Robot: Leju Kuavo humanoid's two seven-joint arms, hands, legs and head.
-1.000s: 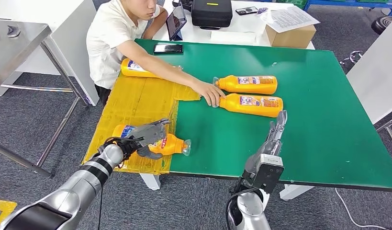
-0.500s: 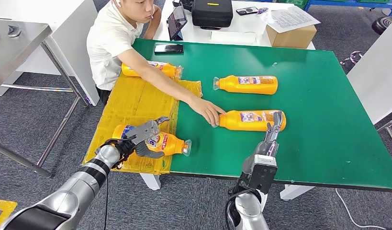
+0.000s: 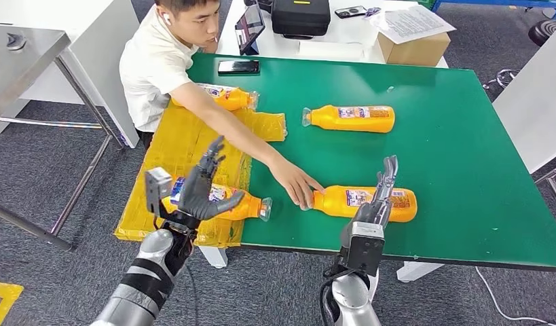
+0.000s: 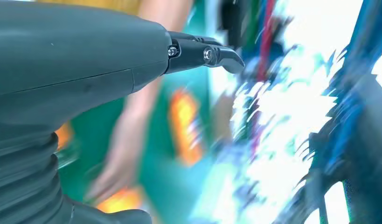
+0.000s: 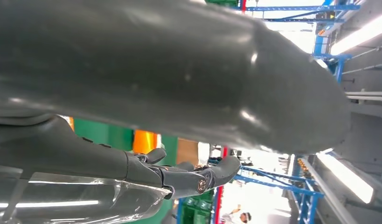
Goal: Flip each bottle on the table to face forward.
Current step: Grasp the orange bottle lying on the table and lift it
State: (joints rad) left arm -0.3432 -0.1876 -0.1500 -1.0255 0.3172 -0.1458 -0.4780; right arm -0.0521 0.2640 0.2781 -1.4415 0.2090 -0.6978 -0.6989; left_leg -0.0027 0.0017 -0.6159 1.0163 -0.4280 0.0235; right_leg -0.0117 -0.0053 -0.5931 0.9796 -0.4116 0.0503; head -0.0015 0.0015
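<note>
Fingers of the robot's left hand (image 3: 201, 188) are spread wide apart and point up, and they hold nothing. This hand is lifted above an orange plastic bottle with a clear cap (image 3: 224, 202) that lies on its side on a flat yellow sheet (image 3: 187, 146) at the near left edge of the big green table (image 3: 458, 142). The left wrist view is too blurry to tell much.

The robot's right hand (image 3: 382, 183) has its fingers straight and close together, pointing away from the robot. It is in front of a second orange bottle (image 3: 364, 203), which lies on its side on the green table near the front edge. It cannot be told if the hand touches this bottle. The hand holds nothing.

A person in a white shirt (image 3: 153, 68) sits at the far left side of the table. The person's hand (image 3: 297, 187) reaches across and touches the cap end of the second orange bottle.

A third orange bottle (image 3: 349, 118) lies on its side further back on the green table. A fourth orange bottle (image 3: 224, 97) lies at the far end of the yellow sheet, partly behind the person's arm. A black phone (image 3: 238, 66) lies flat near the far left corner.
</note>
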